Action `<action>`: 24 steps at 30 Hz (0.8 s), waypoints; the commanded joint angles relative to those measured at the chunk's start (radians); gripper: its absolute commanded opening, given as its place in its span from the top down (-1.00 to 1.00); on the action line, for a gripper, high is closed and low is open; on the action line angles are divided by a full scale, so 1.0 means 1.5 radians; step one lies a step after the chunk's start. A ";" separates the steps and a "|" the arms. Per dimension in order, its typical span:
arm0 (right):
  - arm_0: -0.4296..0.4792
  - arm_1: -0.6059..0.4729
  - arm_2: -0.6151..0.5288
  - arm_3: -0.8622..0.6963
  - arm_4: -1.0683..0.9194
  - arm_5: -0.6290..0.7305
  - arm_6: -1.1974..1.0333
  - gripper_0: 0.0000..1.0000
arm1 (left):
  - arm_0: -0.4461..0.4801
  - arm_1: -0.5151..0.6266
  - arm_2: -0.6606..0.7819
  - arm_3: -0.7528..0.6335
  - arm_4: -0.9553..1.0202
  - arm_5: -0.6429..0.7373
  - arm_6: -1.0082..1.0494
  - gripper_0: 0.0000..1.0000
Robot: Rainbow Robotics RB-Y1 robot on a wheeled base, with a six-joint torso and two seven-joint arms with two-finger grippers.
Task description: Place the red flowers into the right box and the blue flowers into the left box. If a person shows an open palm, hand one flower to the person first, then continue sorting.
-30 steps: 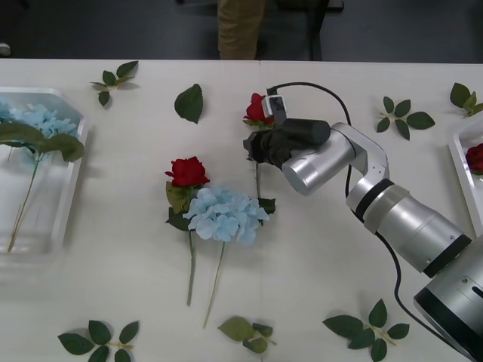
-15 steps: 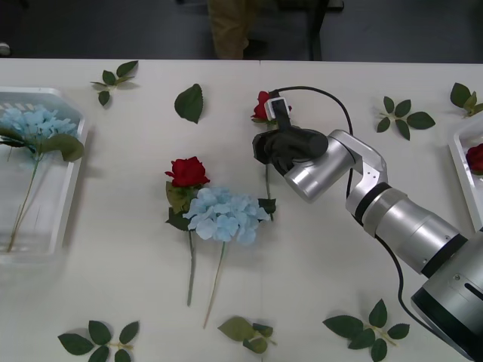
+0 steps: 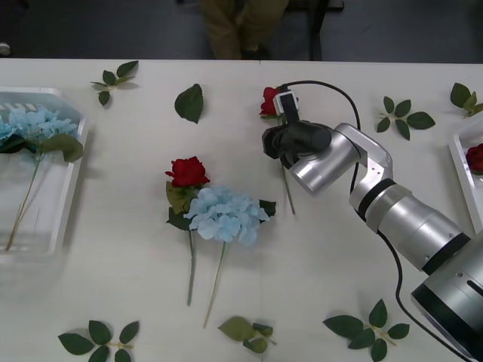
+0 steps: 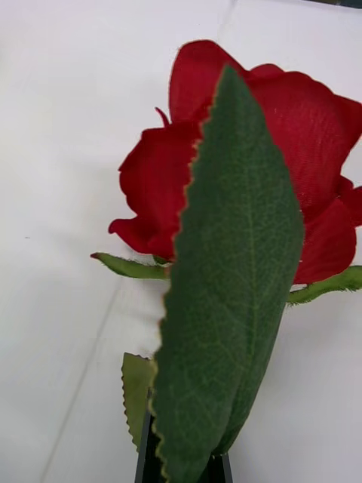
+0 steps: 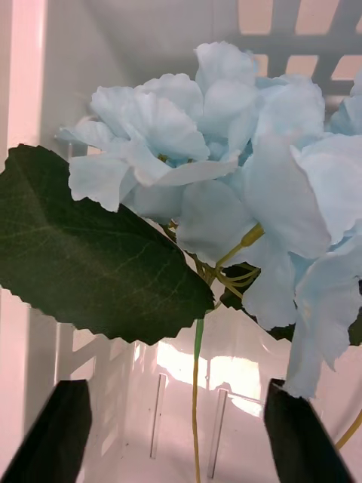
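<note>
- Bench (image 3: 136, 271) carried the left box (image 3: 72, 196) at its left edge, left gripper (image 5: 181, 434) spread open over its blue flower (image 5: 249, 173), apparently releasing.
- Right gripper (image 3: 281, 140), mid-bench, clamped a red flower (image 3: 269, 100) by the stem, likely bound for the right box (image 3: 462, 177).

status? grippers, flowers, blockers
Right gripper shut on red rose stem, mid-table. Left gripper open over blue hydrangea in left box. Rose and hydrangea unsorted. No palm shown.
</note>
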 commanded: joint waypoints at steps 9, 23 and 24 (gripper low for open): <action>-0.009 -0.111 -0.014 -0.226 -0.123 0.217 -0.009 1.00 | -0.021 0.009 0.030 -0.072 0.111 0.173 0.055 -1.00; -0.001 -0.114 -0.020 -0.238 -0.111 0.200 -0.009 -0.47 | -0.025 -0.137 0.064 -0.336 0.078 0.389 0.248 -1.00; -0.001 -0.114 -0.020 -0.239 -0.111 0.198 -0.009 -0.50 | -0.027 -0.148 0.060 -0.348 0.073 0.402 0.258 -1.00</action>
